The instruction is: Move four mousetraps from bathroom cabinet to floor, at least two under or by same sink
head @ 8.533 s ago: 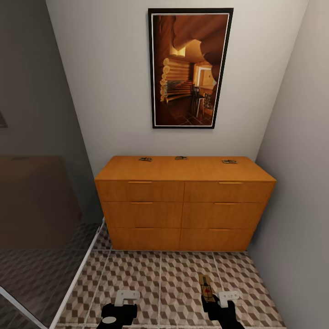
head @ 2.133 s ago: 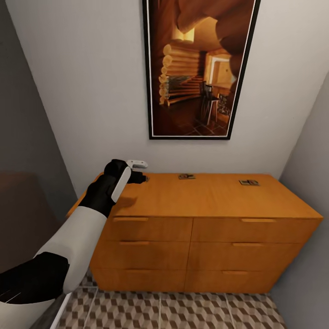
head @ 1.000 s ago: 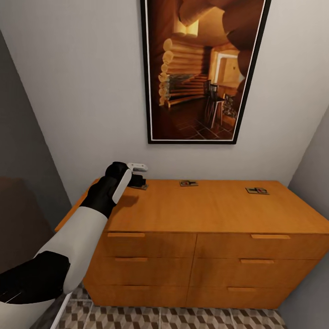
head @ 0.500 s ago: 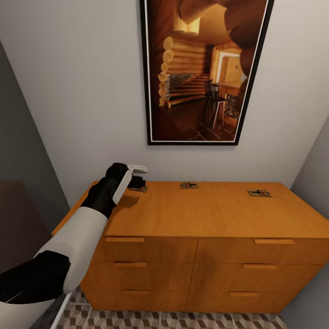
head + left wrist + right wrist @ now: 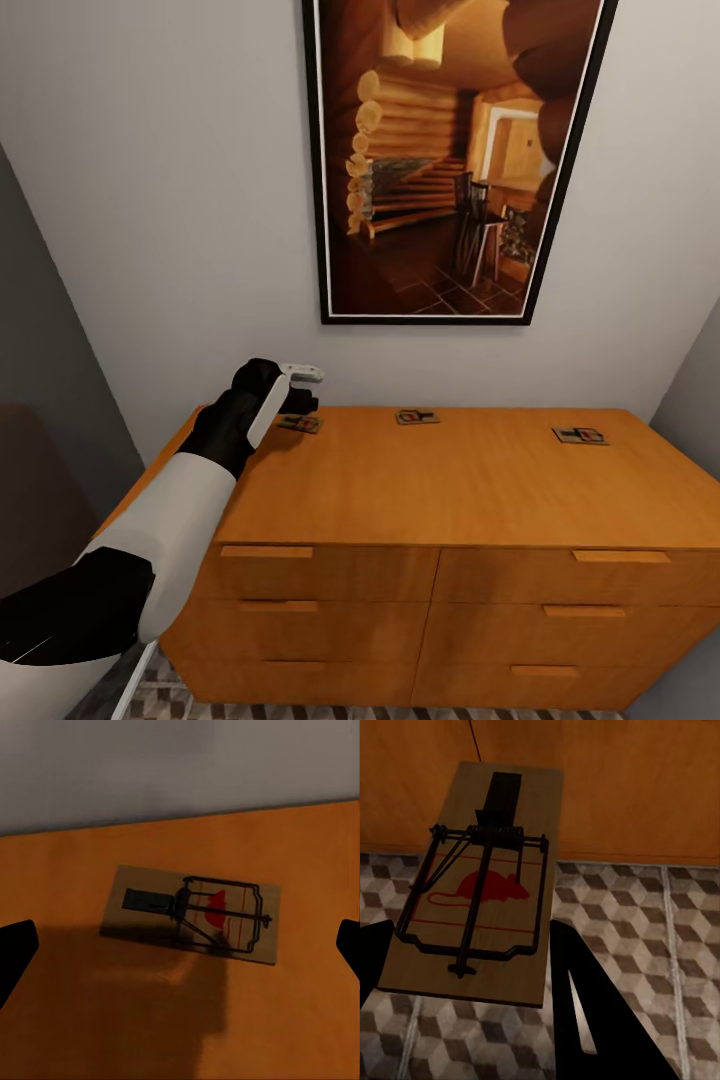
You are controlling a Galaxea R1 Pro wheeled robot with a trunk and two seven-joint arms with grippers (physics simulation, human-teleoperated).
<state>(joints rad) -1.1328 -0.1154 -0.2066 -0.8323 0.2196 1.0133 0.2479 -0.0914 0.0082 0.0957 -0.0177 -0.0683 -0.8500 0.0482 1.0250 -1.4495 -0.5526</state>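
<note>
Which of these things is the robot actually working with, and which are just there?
Part of the job:
- three small tan wooden mousetraps on top
- a fourth mousetrap in the right gripper
- orange-brown wooden cabinet
- cube-patterned floor tiles
- left gripper, open over the first trap

Just there:
- black-framed log-cabin picture

Mousetrap flat on cabinet

A tall black-framed picture of a log-cabin interior hangs on the pale grey wall, and a darker grey wall stands left of it.
</note>
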